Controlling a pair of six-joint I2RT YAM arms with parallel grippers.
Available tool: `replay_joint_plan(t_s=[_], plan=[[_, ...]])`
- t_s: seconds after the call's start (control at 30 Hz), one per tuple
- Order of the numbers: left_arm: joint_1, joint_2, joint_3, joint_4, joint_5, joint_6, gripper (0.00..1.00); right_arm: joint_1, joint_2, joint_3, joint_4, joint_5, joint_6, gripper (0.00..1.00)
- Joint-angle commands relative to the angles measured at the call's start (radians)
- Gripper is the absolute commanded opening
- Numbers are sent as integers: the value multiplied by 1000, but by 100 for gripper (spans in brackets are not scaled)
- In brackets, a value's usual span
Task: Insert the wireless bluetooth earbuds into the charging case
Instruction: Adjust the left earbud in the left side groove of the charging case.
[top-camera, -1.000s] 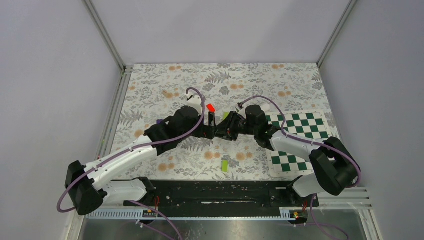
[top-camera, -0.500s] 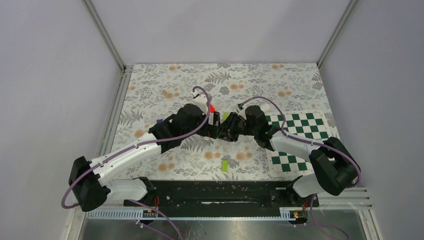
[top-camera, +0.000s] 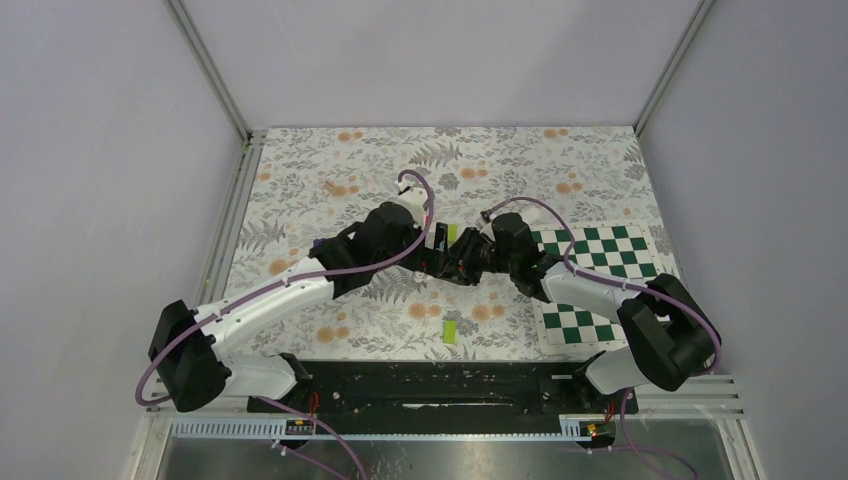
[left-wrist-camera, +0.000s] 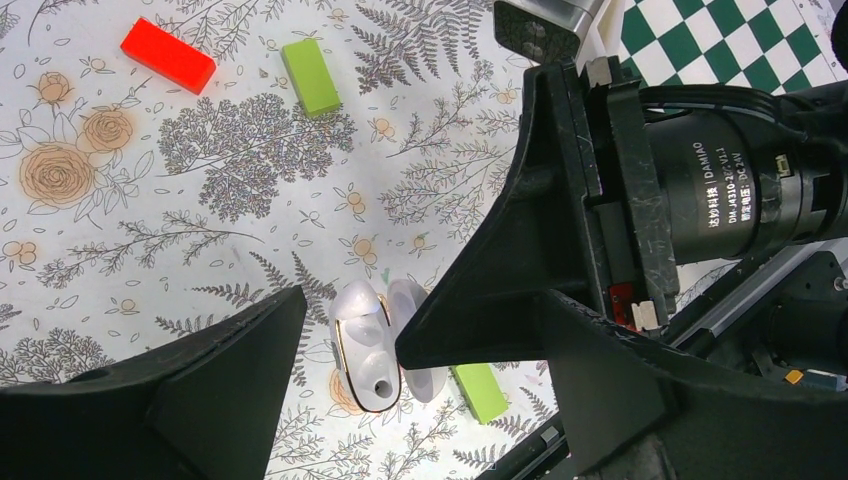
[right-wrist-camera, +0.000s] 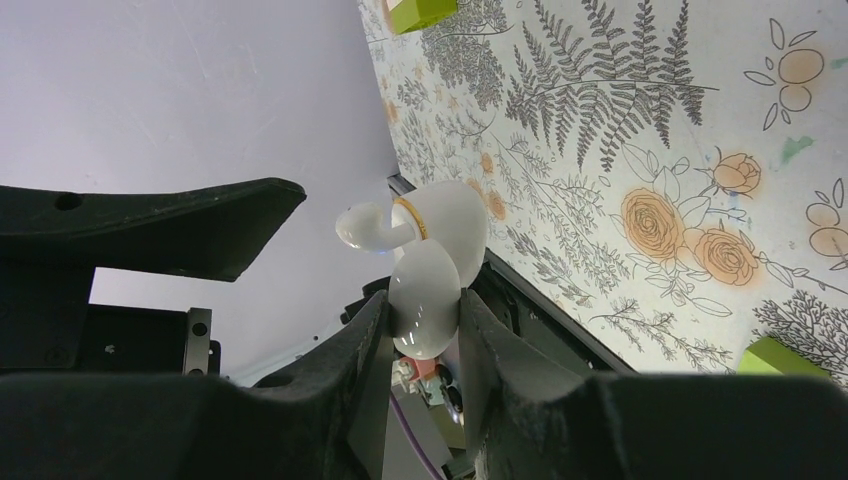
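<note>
I'm seeing the charging case (right-wrist-camera: 432, 262) hanging above the desk (right-wrist-camera: 650, 150) near its middle, pinched between the right fingers (right-wrist-camera: 362, 385). It's sitting hinged open, glossy white, with a gold band at the hinge. I'm not making out whether earbuds are sitting in its wells.

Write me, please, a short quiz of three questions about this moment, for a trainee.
1. True or false: the right tool is shut on the charging case.
2. Choose one. The lid of the charging case is: A closed, B open, C taken off and lying on the table.
3. In the left wrist view, what colour is the block lying beside the upper green block?

Key: 1 true; 2 B; 3 red.
</note>
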Motion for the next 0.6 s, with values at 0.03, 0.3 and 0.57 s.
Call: replay_joint_plan(t_s=[0.03,0.3,0.57], plan=[[-7,47,35,36,104,8,88,15,-38,31,96,-36,11,0],[-7,67,13,65,152,-15,87,15,-37,44,90,-47,9,0],[7,33,1,64,85,-71,82,15,-46,44,79,-44,4,0]])
